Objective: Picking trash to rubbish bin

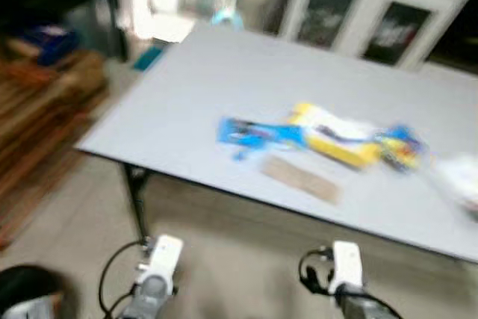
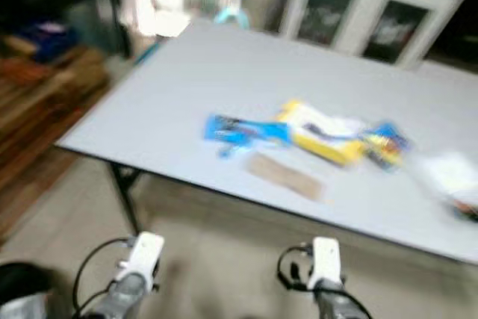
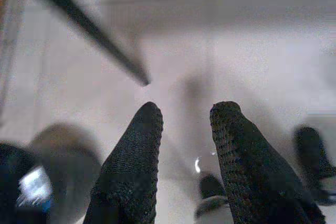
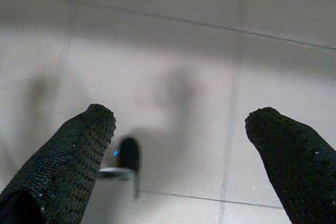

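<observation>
My left gripper (image 3: 184, 129) and right gripper (image 4: 181, 124) hang low over floor, fingers parted, empty; I approach grey table (image 1: 179, 102) where wrappers (image 1: 328, 136) await pickup mid-surface.

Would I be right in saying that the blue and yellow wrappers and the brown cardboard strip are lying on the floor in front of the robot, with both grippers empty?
Not quite: the blue wrapper, yellow wrapper and brown cardboard strip lie on the grey table, not the floor, as the left eye view shows. The rest holds: the left gripper and right gripper are open and empty over bare tiles.
</observation>
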